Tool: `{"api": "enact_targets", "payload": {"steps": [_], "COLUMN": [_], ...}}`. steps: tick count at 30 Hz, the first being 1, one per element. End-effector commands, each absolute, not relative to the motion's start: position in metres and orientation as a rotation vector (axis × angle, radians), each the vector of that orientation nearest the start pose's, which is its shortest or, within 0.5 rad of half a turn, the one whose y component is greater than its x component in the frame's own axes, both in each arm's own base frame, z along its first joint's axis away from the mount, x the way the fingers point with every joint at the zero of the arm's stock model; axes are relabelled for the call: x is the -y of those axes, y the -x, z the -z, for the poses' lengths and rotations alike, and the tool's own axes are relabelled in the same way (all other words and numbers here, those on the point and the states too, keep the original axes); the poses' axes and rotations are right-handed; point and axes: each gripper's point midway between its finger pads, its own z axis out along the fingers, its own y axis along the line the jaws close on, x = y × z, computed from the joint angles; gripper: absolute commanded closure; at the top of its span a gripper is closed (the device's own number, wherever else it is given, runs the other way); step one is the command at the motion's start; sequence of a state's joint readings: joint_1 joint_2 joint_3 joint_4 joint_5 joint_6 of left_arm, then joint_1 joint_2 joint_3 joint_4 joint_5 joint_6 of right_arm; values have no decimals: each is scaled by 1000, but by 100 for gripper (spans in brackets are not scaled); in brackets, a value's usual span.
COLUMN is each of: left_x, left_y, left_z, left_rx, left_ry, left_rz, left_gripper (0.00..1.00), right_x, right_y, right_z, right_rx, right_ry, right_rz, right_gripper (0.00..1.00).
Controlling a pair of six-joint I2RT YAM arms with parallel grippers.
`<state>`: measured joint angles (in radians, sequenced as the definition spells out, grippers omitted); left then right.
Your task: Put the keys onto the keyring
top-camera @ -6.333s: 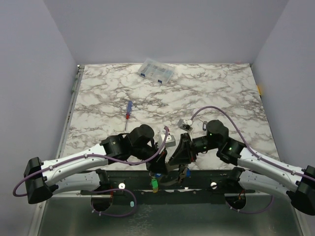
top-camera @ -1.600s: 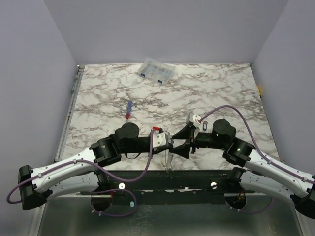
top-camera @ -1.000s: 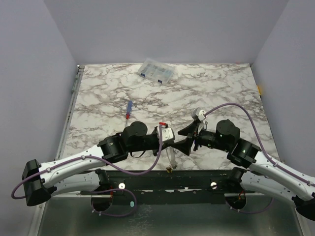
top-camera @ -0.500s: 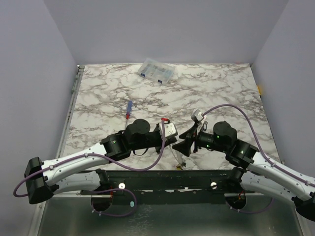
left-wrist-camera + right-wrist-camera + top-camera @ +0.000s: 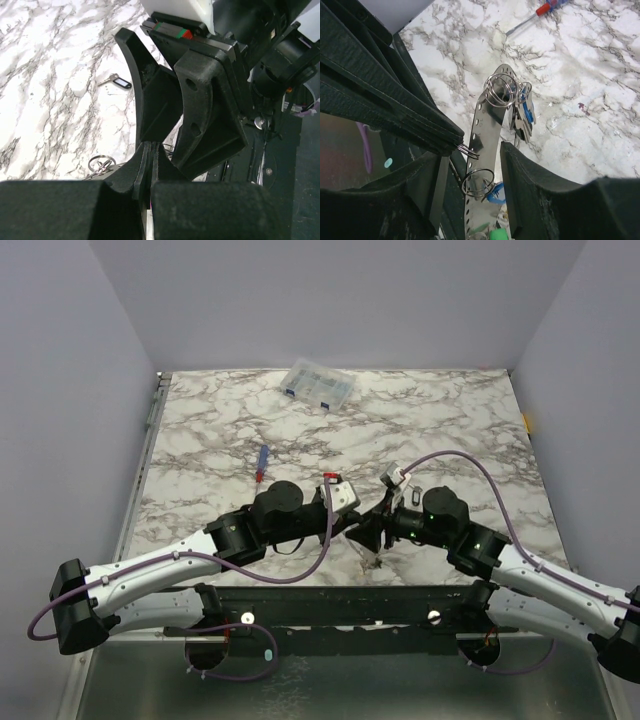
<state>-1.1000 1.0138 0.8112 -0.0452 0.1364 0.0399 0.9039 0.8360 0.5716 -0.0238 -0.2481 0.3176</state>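
Marble tabletop (image 5: 450, 420), near edge: two arms were crowded nose to nose over the keyring (image 5: 487, 125).
The left gripper (image 5: 456, 141) was pinched tight on the keyring, holding it up with blue-tagged keys (image 5: 522, 117) dangling from small rings. The right gripper (image 5: 472, 156) had its jaws apart on either side of the band, touching nothing I could see. Closing there looked risky to me: it might snag the dangling keys or twist the band out of that thin pinch. One black-tagged key (image 5: 116, 81) lay loose on the marble.

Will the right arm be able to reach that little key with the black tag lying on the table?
Probably yes. The black-tagged key lies uncovered on the table beside the right arm. The right gripper would first have to back away from the bunch of keys between its open jaws.
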Motion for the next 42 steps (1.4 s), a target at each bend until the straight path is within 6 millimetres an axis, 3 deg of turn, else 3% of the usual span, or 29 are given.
{"api": "enact_targets", "payload": {"steps": [1,5,10,15,18,20,22,30,31,34,39,42], "left_x": [338,338,340,338,336,335,334,335,335,335,333,331], "left_y": [-154,-154,-154,-153,-151,-151,-150,-151,-150,-150,-149,-151], "left_z": [-279,-281,-282,-281,-283,-285,-289,-291,-291,-292,-291,-288], "left_rx": [-1469,-1456,-1464,-1459,-1445,-1433,-1423,-1415,-1415,-1413,-1417,-1428], "left_ry": [-997,-979,-951,-940,-927,-910,-893,-873,-875,-873,-866,-853], "left_rz": [884,891,918,927,940,949,958,973,975,978,982,968], "left_gripper": [100,100,100,100,100,100,100,100,100,100,100,100], "right_x": [-287,-287,-287,-284,-281,-281,-284,-292,-292,-291,-284,-282], "right_y": [-161,-166,-172,-172,-169,-166,-165,-163,-163,-162,-162,-164], "right_z": [-209,-213,-220,-233,-244,-247,-247,-237,-237,-239,-244,-241], "right_rx": [-1748,-1700,-1651,-1553,-1489,-1469,-1470,-1504,-1506,-1491,-1443,-1461], "right_ry": [702,681,662,650,647,664,683,724,726,718,683,669], "right_rz": [-1062,-1057,-1042,-1037,-1049,-1060,-1065,-1088,-1089,-1089,-1089,-1071], "right_gripper": [52,65,70,84,81,67,61,58,60,80,96,97]}}
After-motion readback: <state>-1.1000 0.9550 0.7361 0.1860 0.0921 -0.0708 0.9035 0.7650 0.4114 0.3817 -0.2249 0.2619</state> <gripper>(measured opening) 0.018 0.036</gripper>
